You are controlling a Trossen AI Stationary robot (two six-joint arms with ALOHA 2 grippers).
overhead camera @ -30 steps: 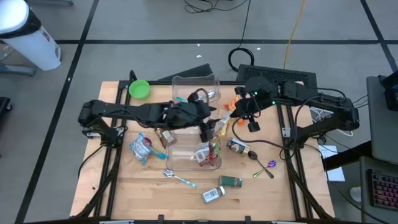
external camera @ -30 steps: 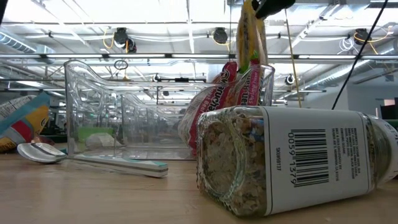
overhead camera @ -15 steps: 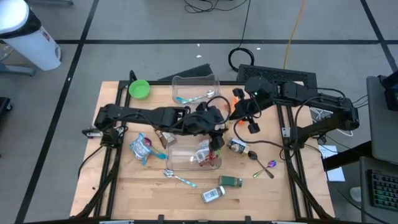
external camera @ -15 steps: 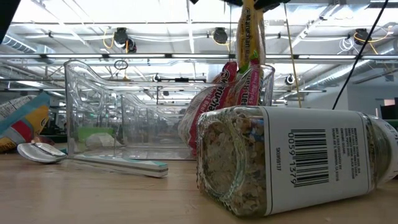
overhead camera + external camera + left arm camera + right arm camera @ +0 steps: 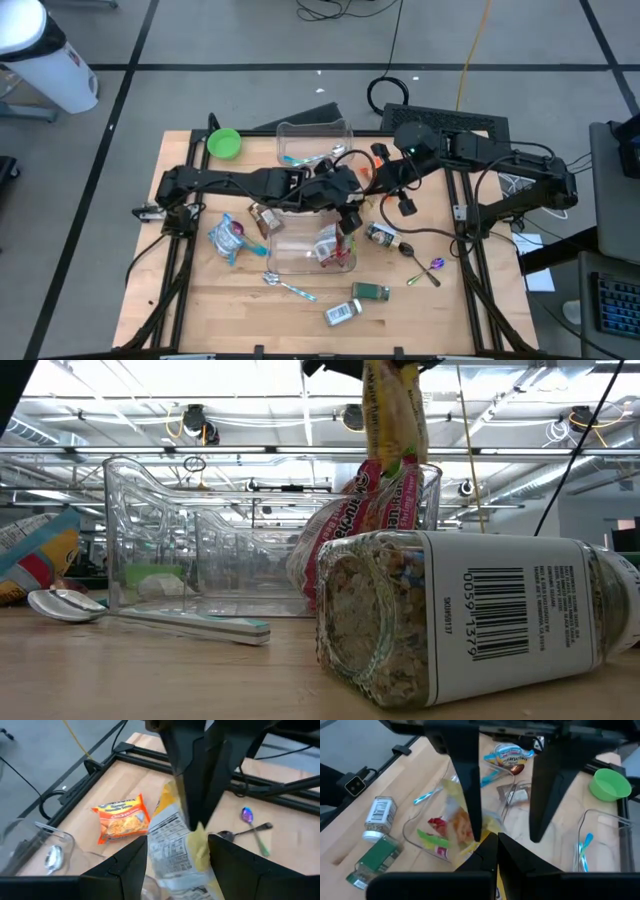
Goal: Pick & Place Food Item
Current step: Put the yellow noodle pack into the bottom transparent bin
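Overhead, saw a wooden table covered with scattered food and cutlery. Found two clear bins on it, the front bin close to the middle and the rear bin at the far edge. Noticed the left gripper stretched across above the front bin, its fingers spread on both sides of a yellow snack packet, with no firm pinch to make out. Met the right gripper at the same place, its fingers pressed together on the edge of that packet. Hung upright in the air, this packet, above the front bin's right side. Lay on its side near the low camera, a spice jar. Rested beside the front bin, a spoon.
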